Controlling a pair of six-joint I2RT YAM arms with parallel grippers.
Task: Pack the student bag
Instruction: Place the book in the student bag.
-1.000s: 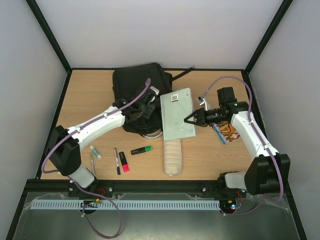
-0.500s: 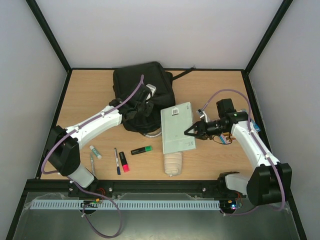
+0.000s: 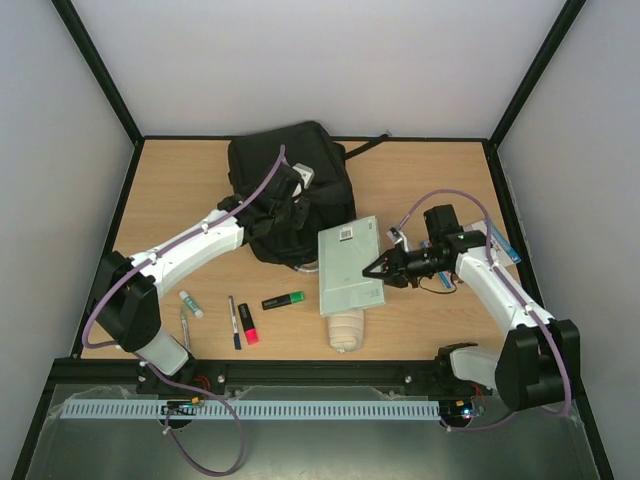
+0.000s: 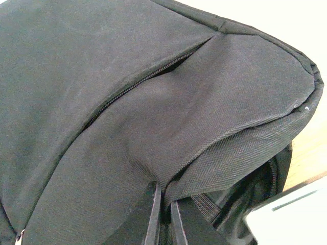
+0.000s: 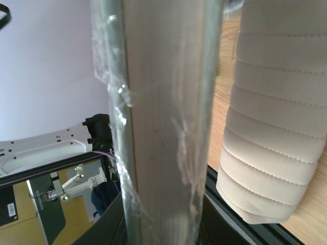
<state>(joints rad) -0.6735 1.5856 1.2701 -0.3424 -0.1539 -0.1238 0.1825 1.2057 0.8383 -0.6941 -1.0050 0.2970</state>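
Zero items visibly inside student bag [image 3: 300, 160], at 12 o'clock. Pinching its fabric with left gripper [image 4: 163, 204], jaws together; clamping wrapped notebook [image 3: 348, 268] at centre with right gripper [image 3: 372, 268]. Left to pack: pens [image 3: 240, 322] at 7 o'clock, beige pouch [image 3: 345, 330] at 6.

Student bag [image 3: 320, 160] (near part) behind left arm [image 3: 200, 240]

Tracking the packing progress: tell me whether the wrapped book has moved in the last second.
Yes. The wrapped book moved down the overhead view, now covering more of the stationary beige pouch.
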